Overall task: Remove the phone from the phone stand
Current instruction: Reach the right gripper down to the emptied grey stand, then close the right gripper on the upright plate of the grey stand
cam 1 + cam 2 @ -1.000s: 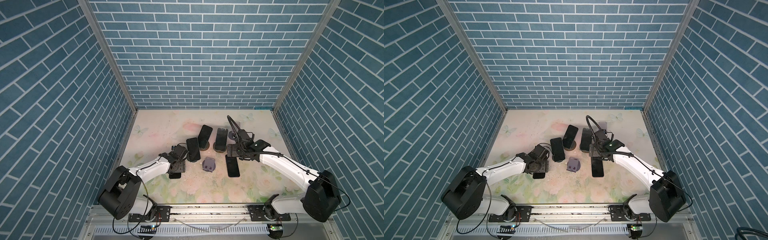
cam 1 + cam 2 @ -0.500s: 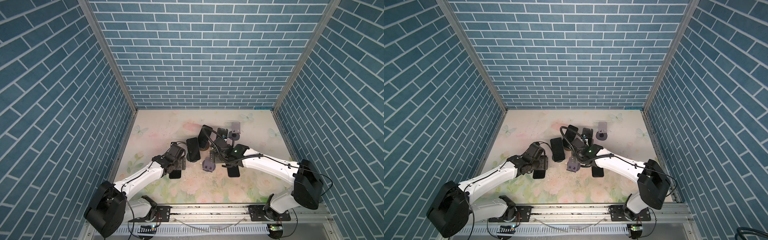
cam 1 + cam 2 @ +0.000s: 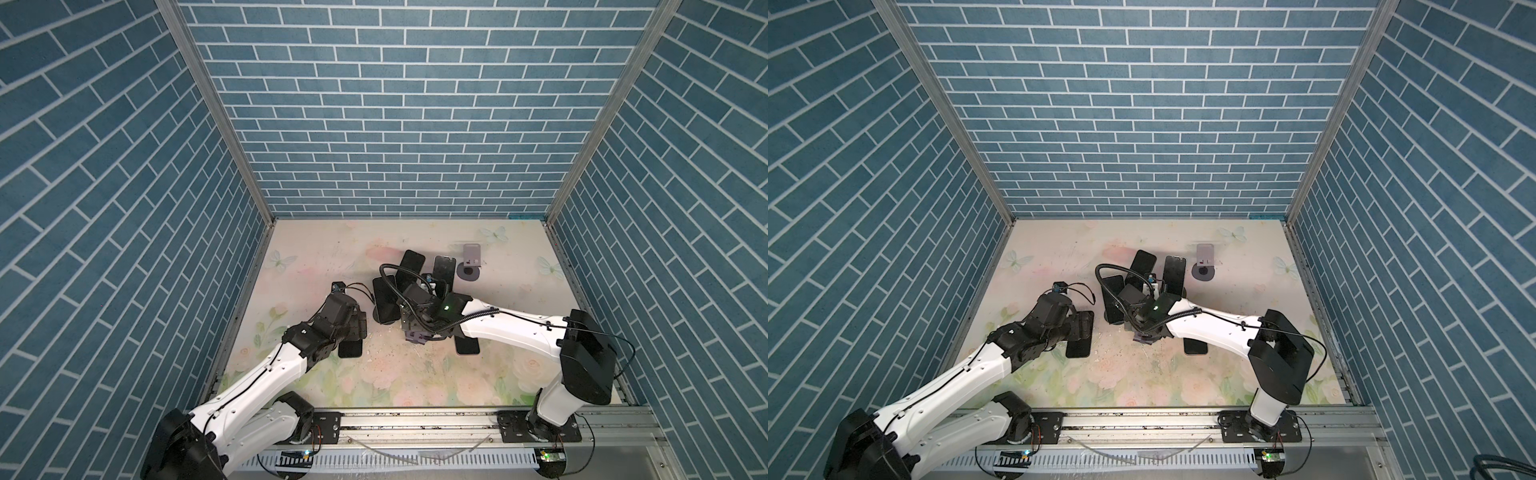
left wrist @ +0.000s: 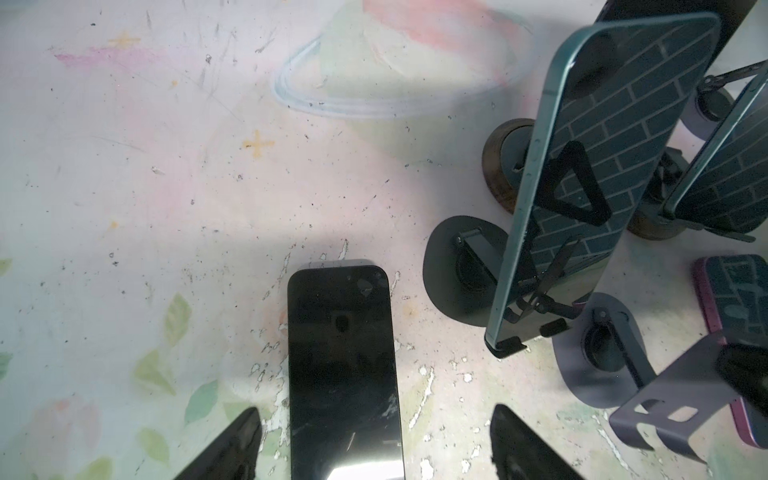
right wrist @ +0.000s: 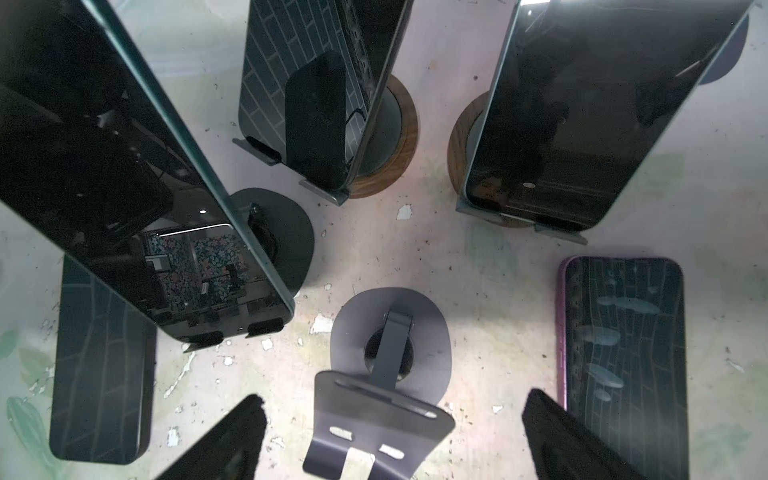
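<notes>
Right wrist: jaws astride purple stand

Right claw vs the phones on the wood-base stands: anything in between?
Yes. The empty purple stand sits right at the open right claw, between it and both phones. Nothing else visible intervenes.

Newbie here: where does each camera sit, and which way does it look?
Both top views: high behind the arms, looking down on the floral table; left arm and right arm show.
Left wrist: on the left arm, facing down at a flat black phone; left fingers show.
Right wrist: on the right arm, facing down at an empty stand; right fingers show.
Shared: both wrist views show that stand.
</notes>
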Available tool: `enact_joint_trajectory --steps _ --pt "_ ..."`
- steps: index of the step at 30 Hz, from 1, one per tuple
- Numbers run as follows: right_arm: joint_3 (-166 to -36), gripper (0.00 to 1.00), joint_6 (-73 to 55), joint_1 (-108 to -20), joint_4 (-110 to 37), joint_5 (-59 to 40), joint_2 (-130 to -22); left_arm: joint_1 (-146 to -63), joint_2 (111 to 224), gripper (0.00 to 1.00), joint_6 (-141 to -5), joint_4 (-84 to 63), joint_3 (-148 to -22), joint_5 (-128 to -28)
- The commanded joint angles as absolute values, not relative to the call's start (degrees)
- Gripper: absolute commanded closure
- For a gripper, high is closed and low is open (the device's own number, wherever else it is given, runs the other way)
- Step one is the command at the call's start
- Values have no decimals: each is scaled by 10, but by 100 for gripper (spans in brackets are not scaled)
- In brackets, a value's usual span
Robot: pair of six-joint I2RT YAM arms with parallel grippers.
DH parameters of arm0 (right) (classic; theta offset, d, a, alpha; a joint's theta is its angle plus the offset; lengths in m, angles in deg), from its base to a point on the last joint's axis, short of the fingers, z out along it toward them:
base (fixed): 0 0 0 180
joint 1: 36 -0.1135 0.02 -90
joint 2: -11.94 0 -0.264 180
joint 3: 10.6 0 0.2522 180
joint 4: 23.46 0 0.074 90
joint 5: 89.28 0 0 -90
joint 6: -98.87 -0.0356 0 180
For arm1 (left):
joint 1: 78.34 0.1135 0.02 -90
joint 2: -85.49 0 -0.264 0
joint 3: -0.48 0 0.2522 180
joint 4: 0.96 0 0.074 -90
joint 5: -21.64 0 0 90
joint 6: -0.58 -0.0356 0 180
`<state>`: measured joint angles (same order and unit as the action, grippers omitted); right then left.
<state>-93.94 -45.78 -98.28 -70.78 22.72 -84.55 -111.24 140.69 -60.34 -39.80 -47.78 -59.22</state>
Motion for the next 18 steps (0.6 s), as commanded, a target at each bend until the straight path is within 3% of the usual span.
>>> enact_joint_trajectory --steps 1,18 --pt "-958 2 -514 -987 -714 250 -858 -1109 1397 13 -609 -414 -466 -584" --pt "-930 17 -577 -989 -704 235 -888 -1109 1380 13 -612 -415 -446 -584"
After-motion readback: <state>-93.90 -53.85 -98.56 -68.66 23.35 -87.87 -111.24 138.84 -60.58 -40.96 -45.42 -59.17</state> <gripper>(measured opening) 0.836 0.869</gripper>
